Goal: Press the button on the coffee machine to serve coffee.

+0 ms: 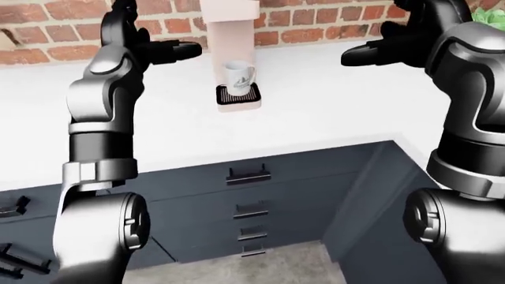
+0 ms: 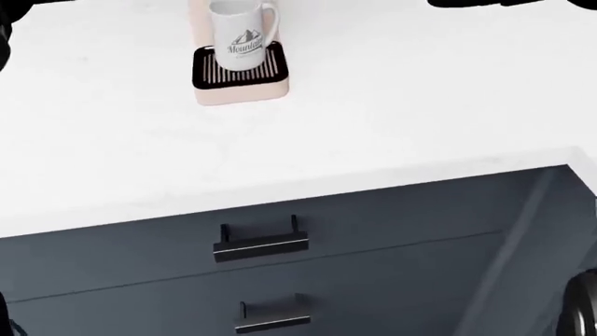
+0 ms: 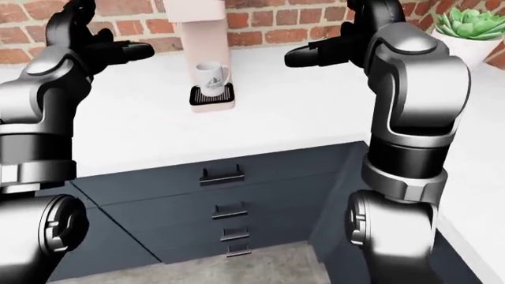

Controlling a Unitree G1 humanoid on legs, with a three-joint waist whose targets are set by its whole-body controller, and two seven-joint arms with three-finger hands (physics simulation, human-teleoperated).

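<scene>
A pale pink coffee machine [image 1: 229, 18] stands on the white counter [image 1: 331, 112] against the brick wall; its top is cut off by the views, so no button shows. A white mug [image 2: 241, 33] sits on its black drip tray [image 2: 238, 66]. My left hand [image 1: 170, 50] is raised left of the machine, fingers extended and open, empty. My right hand [image 3: 315, 53] is raised right of the machine, fingers extended and open, empty. Neither hand touches the machine.
Dark blue drawers with black handles [image 2: 261, 241] run below the counter edge. A green succulent in a white pot [image 3: 469, 29] stands at the right of the counter. The counter turns a corner on the right [image 1: 402, 145].
</scene>
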